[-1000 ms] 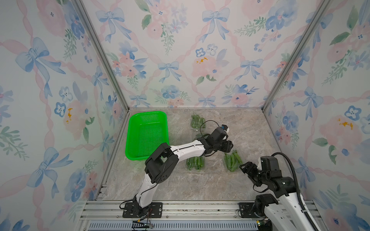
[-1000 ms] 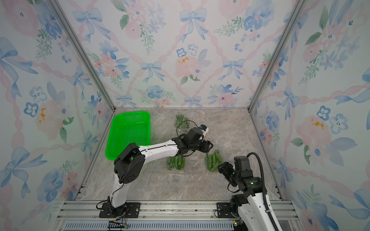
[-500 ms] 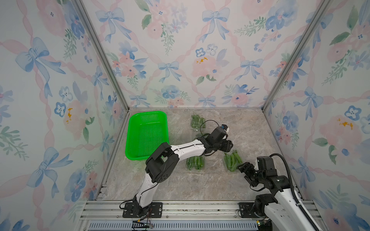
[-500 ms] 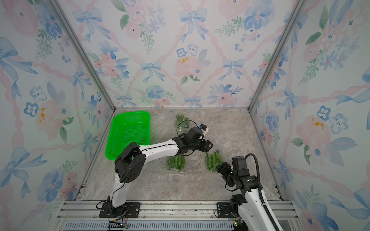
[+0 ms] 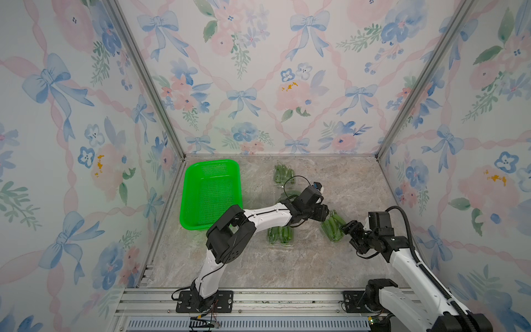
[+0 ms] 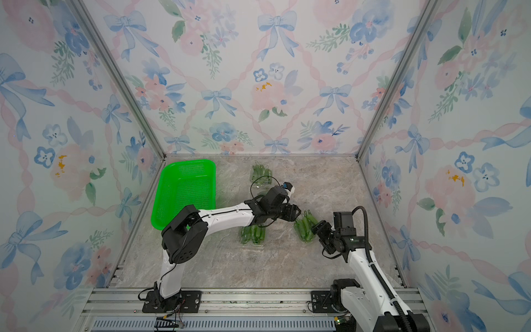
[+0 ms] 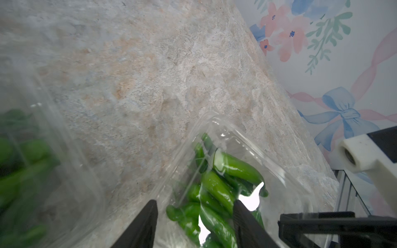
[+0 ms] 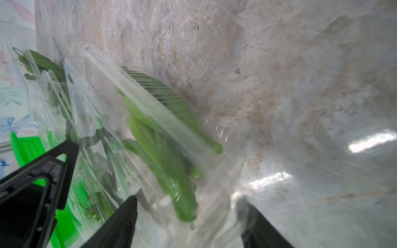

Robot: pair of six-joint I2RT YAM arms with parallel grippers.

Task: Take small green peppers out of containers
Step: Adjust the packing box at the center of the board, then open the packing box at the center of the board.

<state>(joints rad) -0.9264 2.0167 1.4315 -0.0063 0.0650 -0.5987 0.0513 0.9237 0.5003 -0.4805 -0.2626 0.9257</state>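
Two grippers meet at one box (image 5: 332, 230), the rightmost one. Its peppers (image 7: 217, 193) lie packed under clear plastic. None is out yet, and the basket (image 5: 186, 195) by the left wall holds nothing, so I judge the step in hand to be opening this first box.

The left gripper (image 7: 195, 203) sits at the box's far end. Its jaws are apart, with one finger outside the wall and one over the plastic; whether they pinch it I cannot tell. The right gripper (image 8: 188, 198) is at the near end, its jaws spread wide with the box's corner gripped between them.

Next, I judge, one gripper must pin the box while the other catches the lid's lip and lifts. The thin plastic will likely flex or slide, so the pull should be slow.

A second box (image 5: 280, 235) lies just beside it and a third box (image 5: 284, 174) lies near the back wall, both full.
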